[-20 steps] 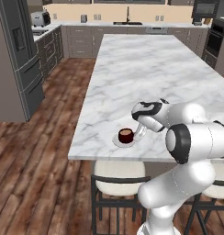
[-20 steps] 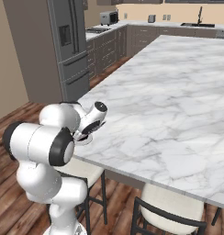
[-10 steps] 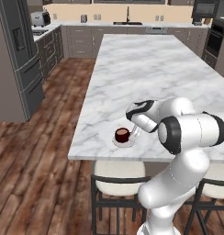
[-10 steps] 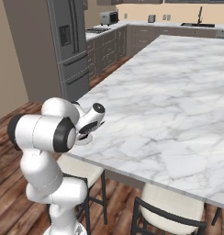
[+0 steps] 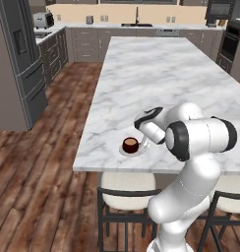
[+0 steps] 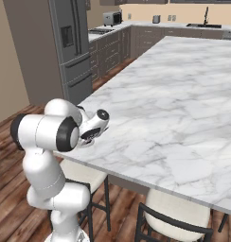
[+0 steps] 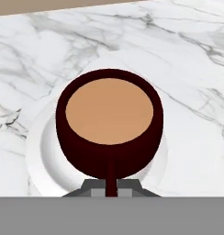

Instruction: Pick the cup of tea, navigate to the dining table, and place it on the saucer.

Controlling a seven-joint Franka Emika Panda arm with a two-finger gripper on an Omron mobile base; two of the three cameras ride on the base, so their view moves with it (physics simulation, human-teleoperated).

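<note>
Near the front edge of the dining table [image 5: 156, 74], the saucer [image 7: 45, 156] carries the cup of tea [image 7: 109, 124], upright and centred. The gripper [image 7: 111, 189] is closed on the handle, to the right of the cup; release requires opening, then withdrawing to the right.

Cup of tea [image 7: 109, 124]: handle's lower end cut off at hand view's bottom. Saucer [image 7: 38, 151]: near rim partly hidden behind gripper. Worktop [image 6: 183, 94]: far end in view.
</note>
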